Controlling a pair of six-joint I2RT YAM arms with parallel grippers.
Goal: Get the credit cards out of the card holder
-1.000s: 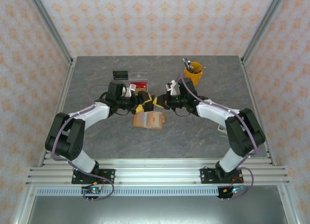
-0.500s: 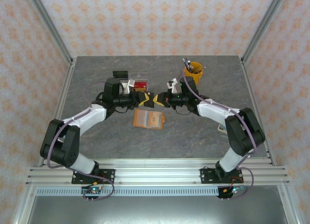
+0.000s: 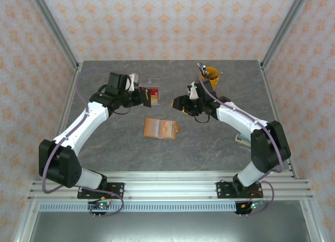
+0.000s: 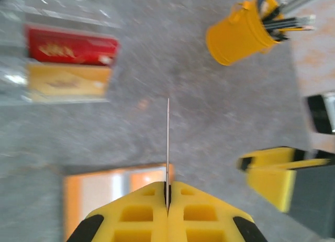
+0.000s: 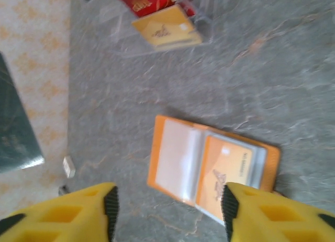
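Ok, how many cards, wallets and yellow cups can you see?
Cards: 4 (red card, yellow card, pocketed card, held card in the left fingers)
Wallet: 1
Yellow cup: 1
Total: 6

We count four credit cards [image 5: 157, 30] in all: one red card [image 4: 70, 45], one yellow card [image 4: 68, 82], one orange card [image 5: 230, 166] and one thin card [image 4: 168, 142] seen edge-on. There is a single card holder [image 3: 160, 128], a single clear tray [image 3: 149, 80] and a single yellow cup [image 4: 241, 35] on the one surface [image 3: 115, 142]. The pens [image 4: 288, 22] in that cup are several, but too blurred for us to number.
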